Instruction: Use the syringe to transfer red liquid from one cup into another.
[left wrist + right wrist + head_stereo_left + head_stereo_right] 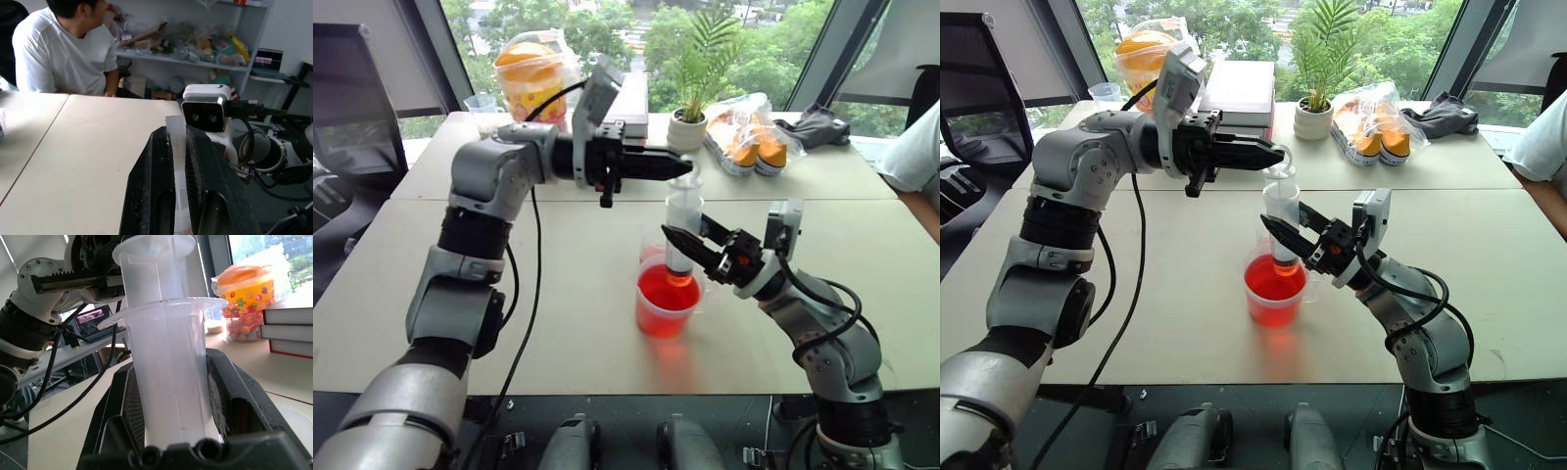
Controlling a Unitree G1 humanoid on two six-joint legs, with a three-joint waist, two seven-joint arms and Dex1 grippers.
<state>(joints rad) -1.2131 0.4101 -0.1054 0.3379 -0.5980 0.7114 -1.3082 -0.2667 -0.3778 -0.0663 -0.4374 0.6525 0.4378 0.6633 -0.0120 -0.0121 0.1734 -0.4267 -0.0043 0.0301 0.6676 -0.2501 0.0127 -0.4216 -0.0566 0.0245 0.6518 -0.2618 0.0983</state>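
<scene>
Here the syringe (682, 230) stands upright, tip seemingly in the larger cup (666, 304); right end effector (690, 247) clasps its barrel, left end effector (677, 168) pinches the plunger above.

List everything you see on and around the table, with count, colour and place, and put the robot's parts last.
Large clear plastic syringe: one, upright, orange tip in the red cup.
Wide clear plastic cup: one, holding red liquid, table centre.
Small potted green plant: one, white pot, far edge.
Orange-lidded snack tub: one, far left.
Stacked books: far edge, beside the plant.
Bagged orange shoes: right of the plant.
Dark cloth: one, far right.
Person in white shirt: one, seated at the table's right side.
Left end effector: shut on the syringe's plunger top.
Right end effector: shut on the syringe's barrel.
</scene>
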